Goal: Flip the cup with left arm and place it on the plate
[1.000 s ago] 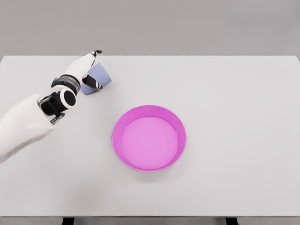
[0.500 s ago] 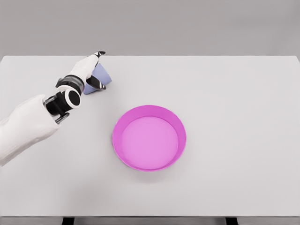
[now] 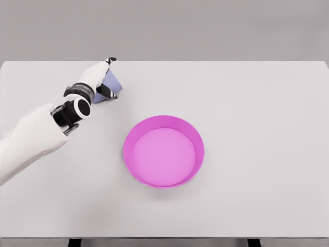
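1. Cup (image 3: 111, 82) sits at the far left of the white table (image 3: 257, 103), pale lavender-blue, mostly covered by the hand; I read it as tilted, but cannot make out which way its mouth faces.
2. My left hand (image 3: 97, 76) is spread open over the cup from the near-left side, dark fingertips (image 3: 110, 60) showing above it and another below; I log this as not yet a grasp on the cup.
3. Left forearm enters from the lower left edge, white sleeve, black-and-white wrist joint just behind the hand.
4. Plate (image 3: 194, 139), magenta with a raised rim, lies near the table's middle, well apart from the cup, toward the near right of it. Nothing rests in it.
5. I see no right arm from here.
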